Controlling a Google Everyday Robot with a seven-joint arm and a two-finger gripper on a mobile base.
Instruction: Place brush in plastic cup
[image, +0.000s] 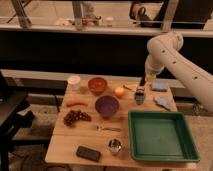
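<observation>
White arm (175, 60) comes in from the right, gripper (142, 84) hanging over the back-right part of the wooden table (75, 145), right above the plastic cup (140, 97). Can't tell how the jaws stand. Dark thin thing under the gripper looks like the brush (141, 90), lower end at or in the cup mouth; can't tell if it's actually inside. Cup sits upright just behind the green tray (161, 135), beside the orange ball (119, 92). Two blue-grey cloths (162, 95) lie right of the cup. Purple bowl (107, 105) mid-table, orange-brown bowl (97, 84) and white cup (74, 82) at the back-left. Carrot (76, 103) and dark grapes (75, 117) on the left. Front edge: metal cup (115, 146), black block (88, 153). Small utensil (107, 128) lies between the purple bowl and the metal cup.
</observation>
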